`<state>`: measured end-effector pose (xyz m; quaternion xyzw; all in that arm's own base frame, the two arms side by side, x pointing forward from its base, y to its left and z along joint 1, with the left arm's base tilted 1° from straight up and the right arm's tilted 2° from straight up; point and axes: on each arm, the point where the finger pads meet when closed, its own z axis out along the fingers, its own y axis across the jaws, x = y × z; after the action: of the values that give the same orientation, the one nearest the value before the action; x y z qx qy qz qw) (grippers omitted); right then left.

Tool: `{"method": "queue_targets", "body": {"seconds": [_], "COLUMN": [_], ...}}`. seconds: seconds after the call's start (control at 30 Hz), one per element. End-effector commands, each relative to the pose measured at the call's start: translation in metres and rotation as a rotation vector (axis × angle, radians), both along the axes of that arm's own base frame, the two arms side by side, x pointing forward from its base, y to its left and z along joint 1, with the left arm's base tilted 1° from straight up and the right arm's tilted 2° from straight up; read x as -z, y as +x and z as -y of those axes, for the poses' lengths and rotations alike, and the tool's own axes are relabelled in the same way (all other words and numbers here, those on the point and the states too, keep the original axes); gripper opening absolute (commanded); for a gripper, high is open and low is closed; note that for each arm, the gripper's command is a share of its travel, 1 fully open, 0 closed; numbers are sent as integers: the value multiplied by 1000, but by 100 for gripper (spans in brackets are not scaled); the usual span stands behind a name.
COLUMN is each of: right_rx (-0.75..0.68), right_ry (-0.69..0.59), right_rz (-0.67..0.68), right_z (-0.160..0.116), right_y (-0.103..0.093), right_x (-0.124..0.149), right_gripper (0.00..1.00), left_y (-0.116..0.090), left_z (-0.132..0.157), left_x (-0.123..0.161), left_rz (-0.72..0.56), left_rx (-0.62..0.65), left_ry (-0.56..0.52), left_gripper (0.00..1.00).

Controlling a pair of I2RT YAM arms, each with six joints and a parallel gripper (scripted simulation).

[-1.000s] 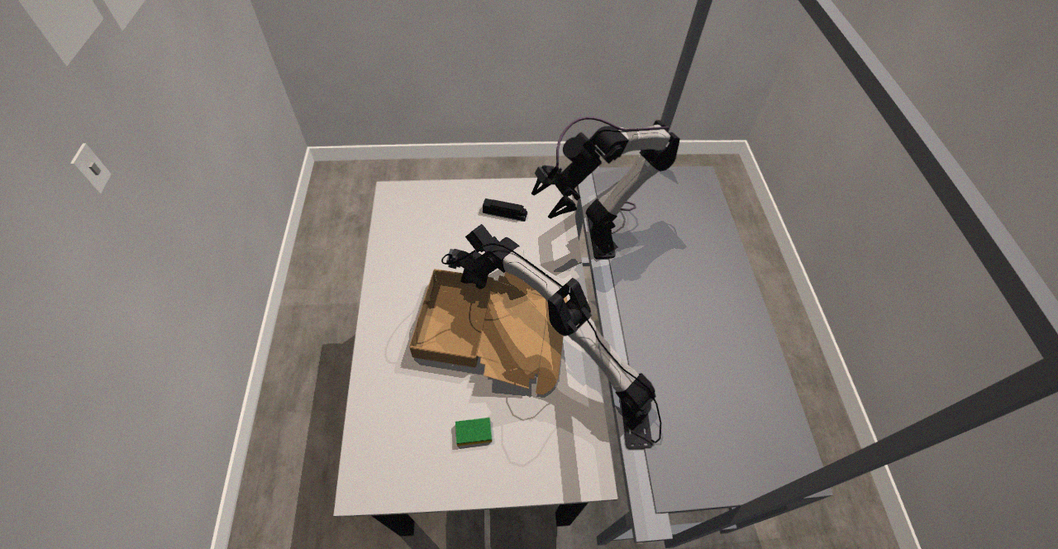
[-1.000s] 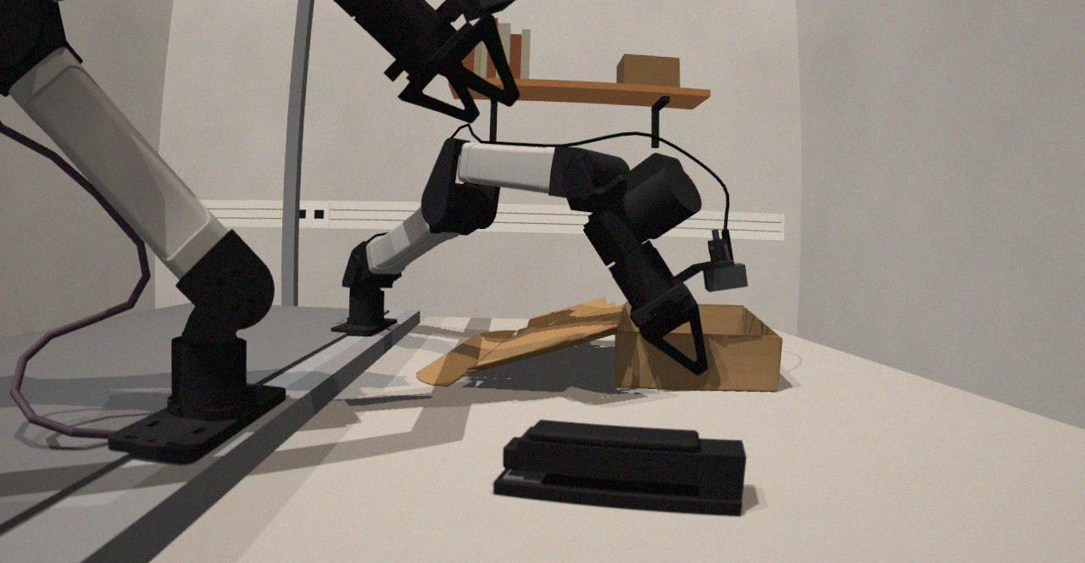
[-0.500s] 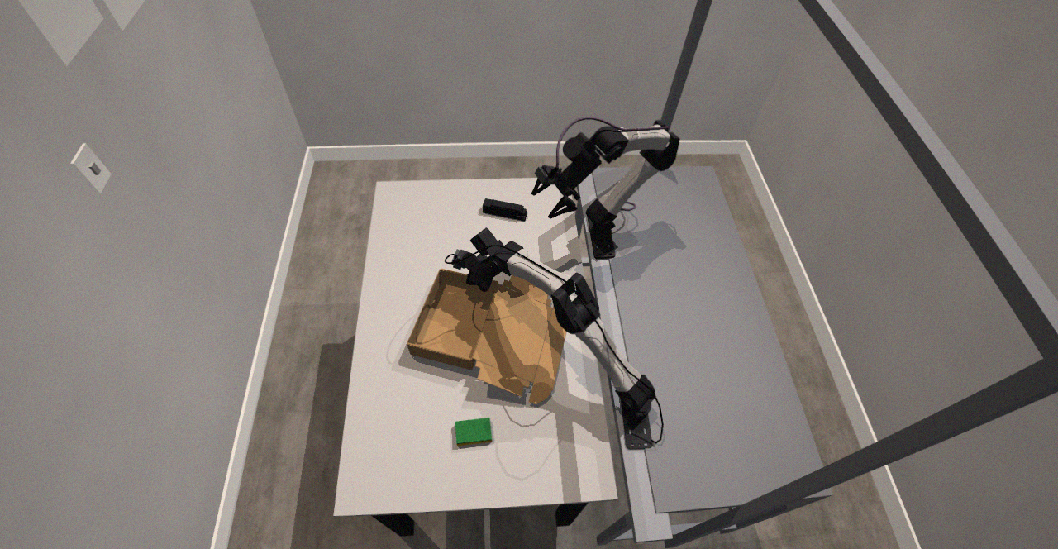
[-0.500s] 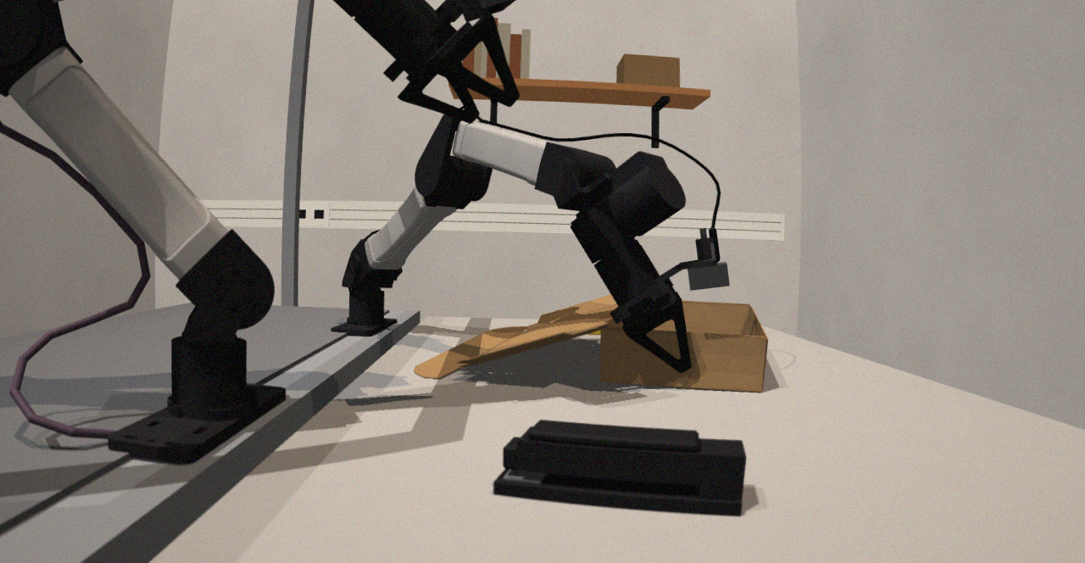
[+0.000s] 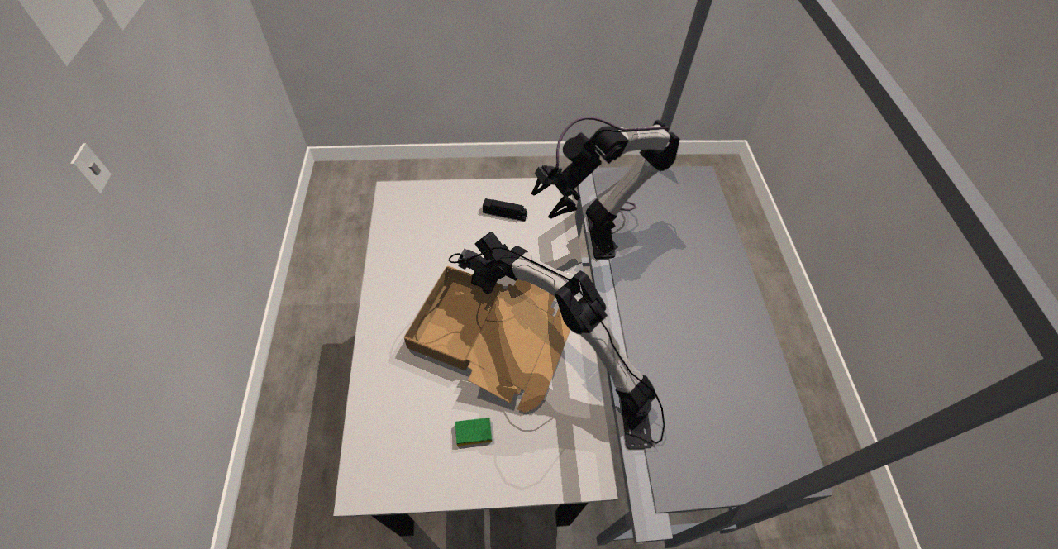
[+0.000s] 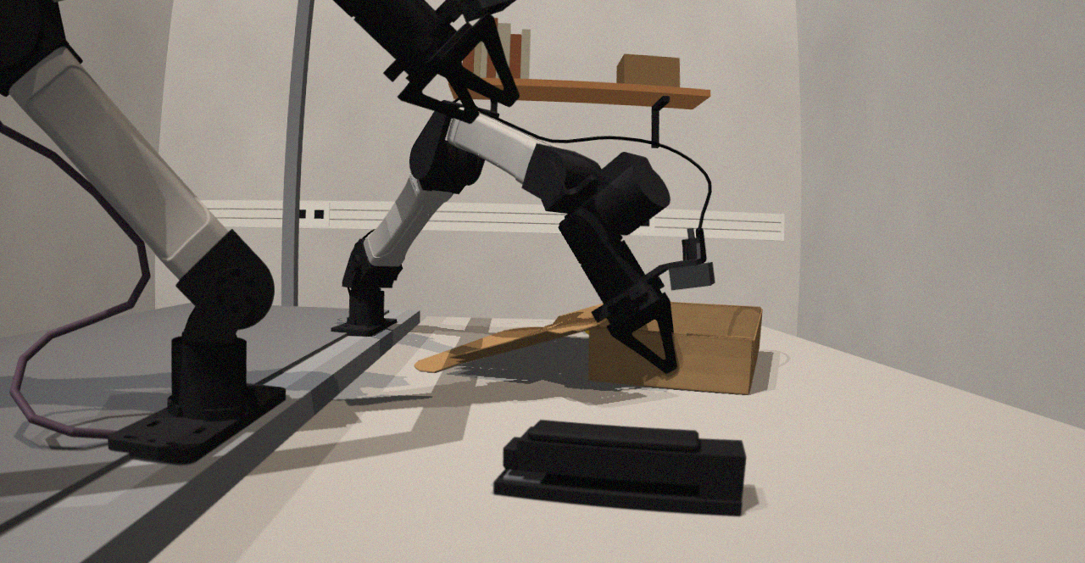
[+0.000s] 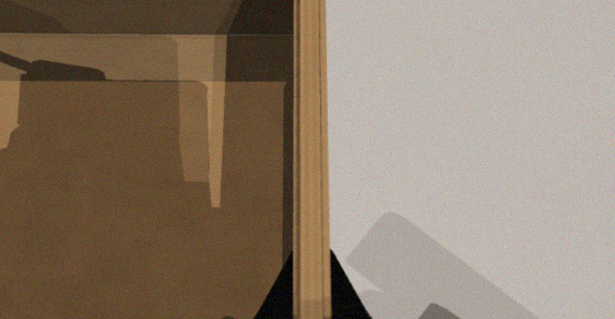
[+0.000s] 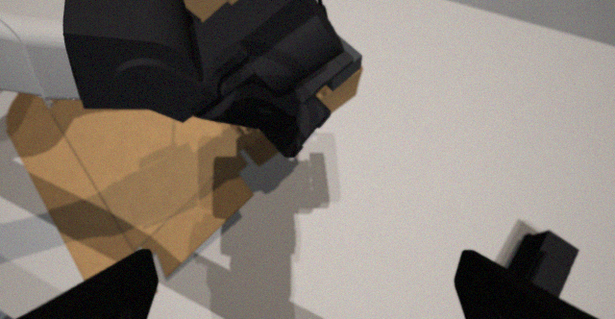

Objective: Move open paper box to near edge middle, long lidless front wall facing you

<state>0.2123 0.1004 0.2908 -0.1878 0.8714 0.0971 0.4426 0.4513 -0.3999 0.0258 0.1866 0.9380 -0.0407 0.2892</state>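
Gray walls and a pale, matte counter (image 5: 414, 464) (image 6: 910, 468) (image 7: 456, 93) (image 8: 432, 165) surround the work from where I stand. The left gripper (image 5: 486, 286) (image 6: 670, 362) (image 7: 312, 263) (image 8: 312, 117) is closed on the short right wall (image 6: 720, 366) (image 7: 311, 141) of the open paper box (image 5: 451, 312) (image 6: 682, 320) (image 7: 144, 175) (image 8: 343, 90), one finger inside, one outside. That box sits around the counter's middle, its tray towards the far edge and its lid (image 5: 510, 338) (image 6: 515, 339) (image 8: 130, 180) sloping down towards the robot's near edge. Its front wall (image 5: 430, 306) faces the far edge, turned somewhat towards the far right corner (so quite the wrong way round). The long axis runs askew, the right end closer to the near edge than the left.

It's tan cardboard, straight-walled, with layered rims and a rounded flap (image 5: 534, 398) (image 6: 438, 363) on the lid; how far the flaps bend, I can't tell. Towards the right end, the right gripper (image 5: 542, 203) (image 6: 494, 110) (image 8: 307, 264) hangs wide open and empty above the near edge. A black stapler (image 5: 504, 209) (image 6: 621, 465) (image 8: 553, 257) lies nearer the far right corner; a green-topped sponge (image 5: 473, 432) rests towards the left end, apart from the box.
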Motion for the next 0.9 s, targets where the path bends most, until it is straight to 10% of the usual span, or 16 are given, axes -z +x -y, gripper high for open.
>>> {"method": "queue_targets", "body": {"seconds": [0.0, 0.87], "right_rx": [0, 0], "right_ry": [17, 17], "right_rz": [30, 29], "right_z": [1, 0], "right_y": [-4, -4], "right_x": [-16, -15], "right_gripper": [100, 100], "left_y": [-7, -35], "left_z": [16, 7], "left_x": [-34, -32], "left_rz": [50, 50], "left_rx": [81, 284], "left_ry": [-52, -46], "left_gripper": [0, 0]}}
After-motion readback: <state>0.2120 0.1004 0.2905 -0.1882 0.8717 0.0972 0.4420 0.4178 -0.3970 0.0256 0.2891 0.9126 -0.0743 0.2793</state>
